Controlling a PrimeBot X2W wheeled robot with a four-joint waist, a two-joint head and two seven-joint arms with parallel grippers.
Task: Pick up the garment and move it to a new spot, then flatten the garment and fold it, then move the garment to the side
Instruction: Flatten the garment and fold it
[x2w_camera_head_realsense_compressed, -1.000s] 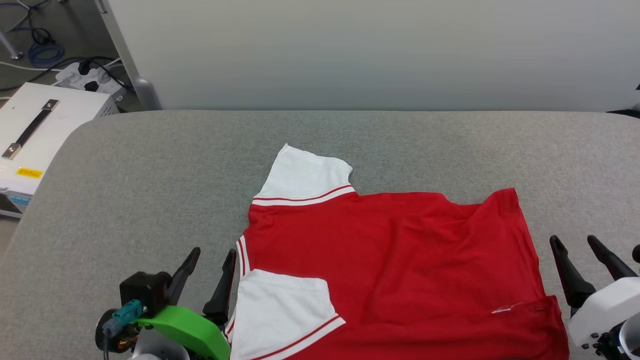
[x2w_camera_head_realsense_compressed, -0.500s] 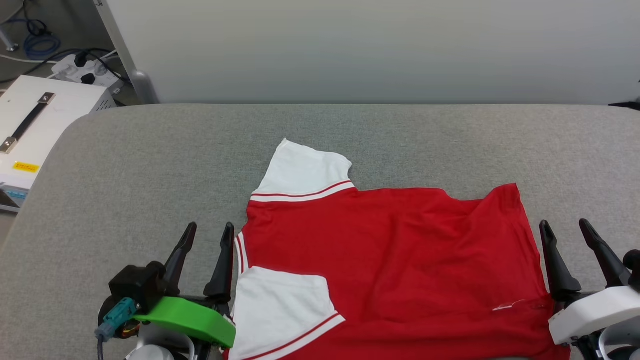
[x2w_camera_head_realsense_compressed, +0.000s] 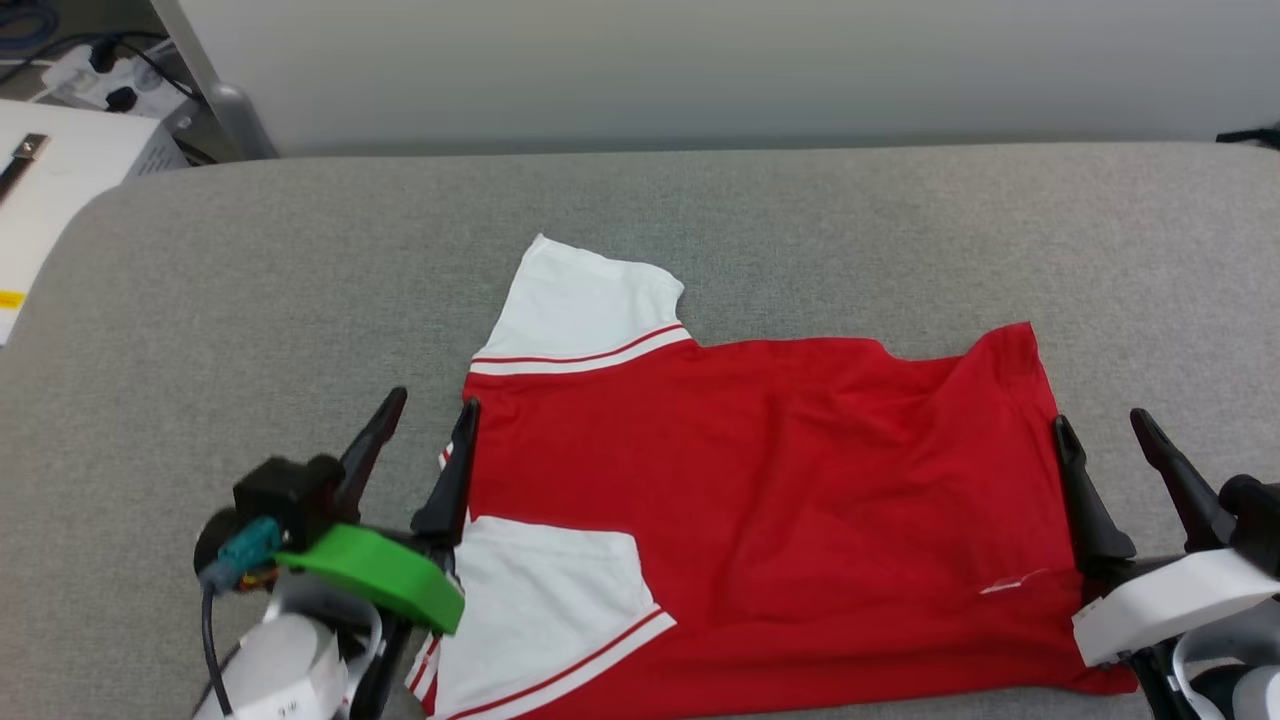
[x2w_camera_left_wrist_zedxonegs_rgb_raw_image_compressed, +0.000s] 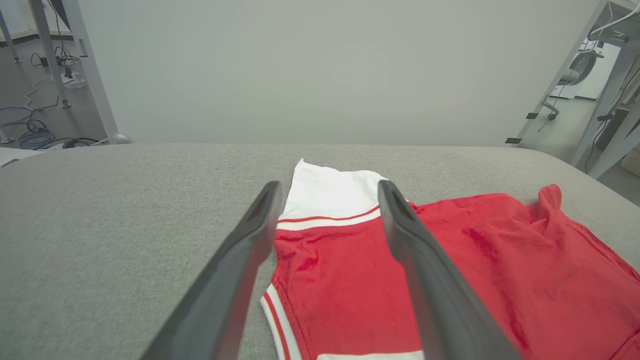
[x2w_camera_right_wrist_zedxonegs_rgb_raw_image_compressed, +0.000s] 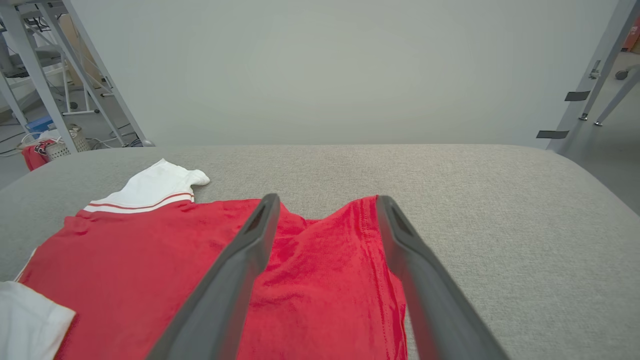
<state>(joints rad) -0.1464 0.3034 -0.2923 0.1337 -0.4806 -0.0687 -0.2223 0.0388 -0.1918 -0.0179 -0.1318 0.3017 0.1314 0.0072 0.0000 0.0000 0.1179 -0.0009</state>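
near left: left end effector (x2w_camera_head_realsense_compressed: 434, 398), fingers spread apart, empty, over the left edge of the red shirt (x2w_camera_head_realsense_compressed: 780, 480). near right: right end effector (x2w_camera_head_realsense_compressed: 1100, 417), likewise spread and empty, over the right hem. between them, shirt flat on the grey table (x2w_camera_head_realsense_compressed: 250, 300), white sleeve farthest.

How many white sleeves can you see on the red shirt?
2. The far sleeve lies at the back left corner of the garment; the near sleeve lies closer, beside the left gripper.
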